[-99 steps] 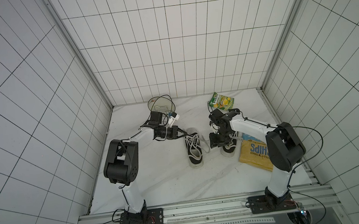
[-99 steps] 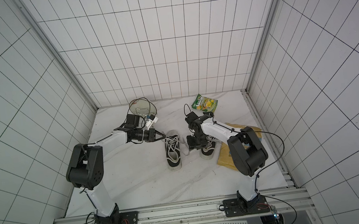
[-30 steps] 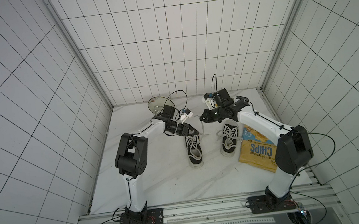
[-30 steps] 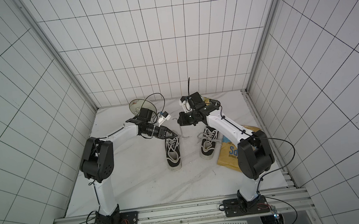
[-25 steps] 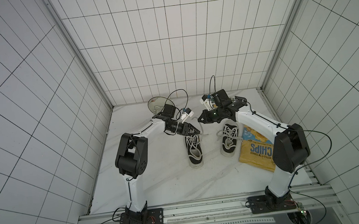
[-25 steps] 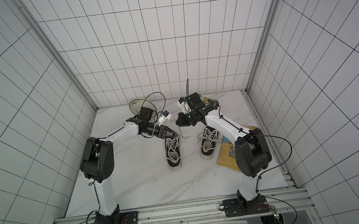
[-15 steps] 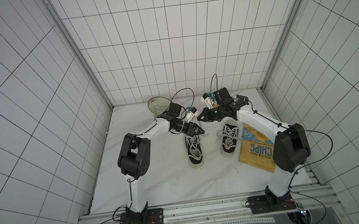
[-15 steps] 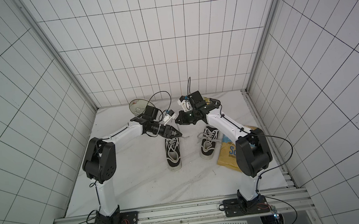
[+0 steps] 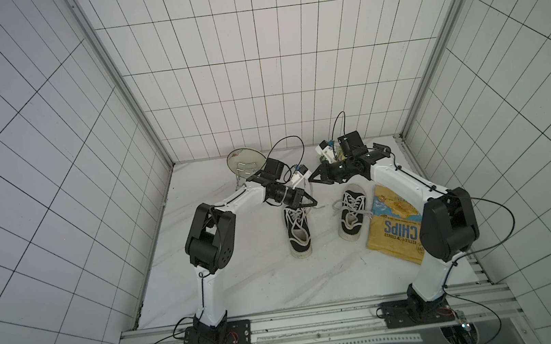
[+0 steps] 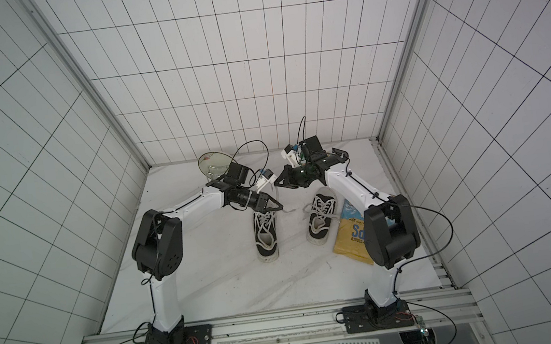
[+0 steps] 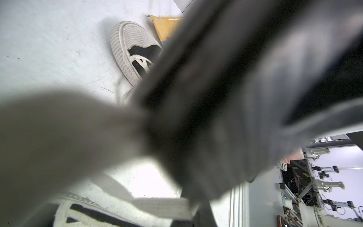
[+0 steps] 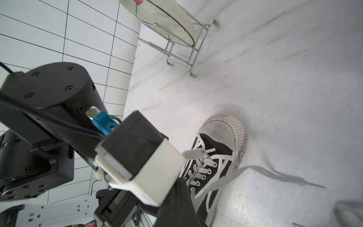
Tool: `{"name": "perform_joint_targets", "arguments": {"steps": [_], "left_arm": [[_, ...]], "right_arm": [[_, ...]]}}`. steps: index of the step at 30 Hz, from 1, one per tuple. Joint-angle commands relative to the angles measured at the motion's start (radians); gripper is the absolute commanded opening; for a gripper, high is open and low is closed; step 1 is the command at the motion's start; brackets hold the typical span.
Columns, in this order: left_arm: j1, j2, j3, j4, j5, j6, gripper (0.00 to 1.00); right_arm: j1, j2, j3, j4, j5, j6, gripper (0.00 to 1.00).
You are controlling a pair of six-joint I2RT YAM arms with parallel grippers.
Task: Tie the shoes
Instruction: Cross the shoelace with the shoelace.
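White marble table (image 9: 244,276), tiled walls. The shoes (image 9: 297,231) lie side by side mid-frame, long axes up-frame, toes toward the back wall. I see the left gripper (image 9: 314,204) clamped on a white lace (image 12: 255,168) over the frame-left toe. The right gripper (image 9: 311,180) is closed just above; on what, I can't tell.

Right gripper (image 9: 312,179) came up from beside the right shoe (image 9: 353,217) and swung to the back of the table (image 9: 245,283). It now faces the left arm, with a lace (image 9: 311,192) pulled up off the left shoe (image 9: 297,229). Left gripper (image 9: 312,204) moved from beside that shoe's toe to over it. It stayed clamped on a lace end (image 12: 265,171).
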Motion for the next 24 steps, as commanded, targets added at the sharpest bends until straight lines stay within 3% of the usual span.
{"name": "perform_joint_targets", "arguments": {"steps": [1,7,11,16,24], "left_arm": [[-0.008,-0.036,-0.034,0.006,0.047,0.029,0.0],[0.041,-0.108,-0.117,0.032,0.114,-0.003,0.0],[0.086,-0.135,-0.171,0.049,0.139,-0.02,0.0],[0.139,-0.139,-0.209,0.049,0.184,-0.038,0.0],[0.15,-0.163,-0.247,0.111,0.163,-0.142,0.0]], "right_arm": [[-0.004,0.067,-0.007,0.036,-0.078,0.008,0.0],[0.007,0.234,0.026,0.171,-0.189,0.07,0.0],[0.053,0.341,0.085,0.165,-0.283,0.054,0.0],[0.086,0.371,0.06,0.161,-0.286,0.029,0.01],[-0.009,0.184,-0.045,0.164,-0.147,-0.08,0.51]]}}
